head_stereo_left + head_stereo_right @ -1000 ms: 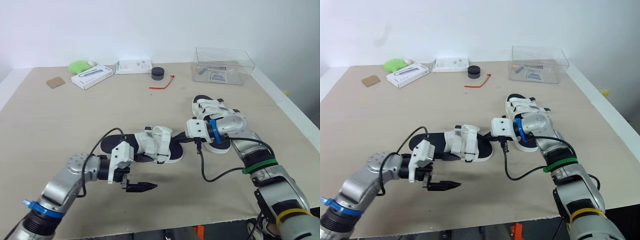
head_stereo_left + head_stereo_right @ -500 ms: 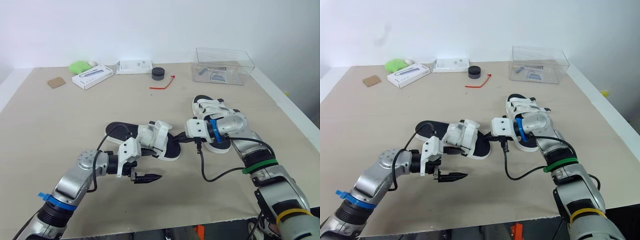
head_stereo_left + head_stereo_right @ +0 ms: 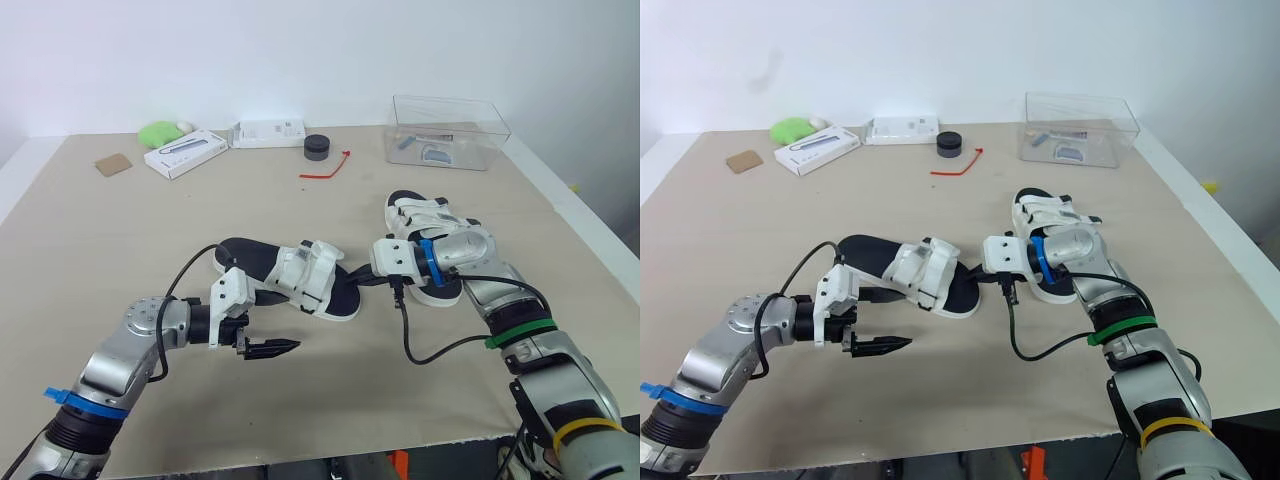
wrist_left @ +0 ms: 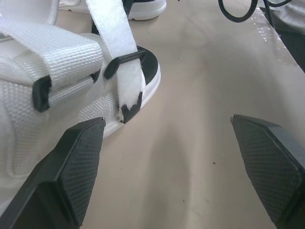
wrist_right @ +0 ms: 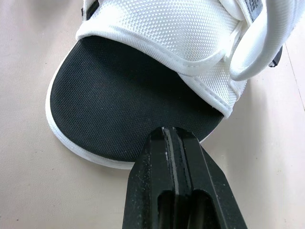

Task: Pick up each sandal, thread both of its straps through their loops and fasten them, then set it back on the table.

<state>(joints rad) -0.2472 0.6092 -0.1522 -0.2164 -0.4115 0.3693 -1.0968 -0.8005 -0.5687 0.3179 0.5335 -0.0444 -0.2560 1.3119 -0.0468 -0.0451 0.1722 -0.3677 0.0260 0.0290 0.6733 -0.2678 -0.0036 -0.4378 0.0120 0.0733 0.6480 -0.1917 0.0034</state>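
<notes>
Near the centre of the beige table, a sandal is seen lying flat, its black, finely meshed footbed rimmed by a white sole and crossed by a broad white woven strap. The strap's frayed end appears to be passed through a black plastic loop. The left gripper is held low over the table just beside the sandal's near edge, its textured wedge-shaped fingers spread wide with nothing between them. The right gripper is pressed closed at the rounded toe; contact with the sole cannot be made out. A second sandal lies just behind the right arm. Along the far edge are ranged a clear plastic box, a black round puck and a red tie.
</notes>
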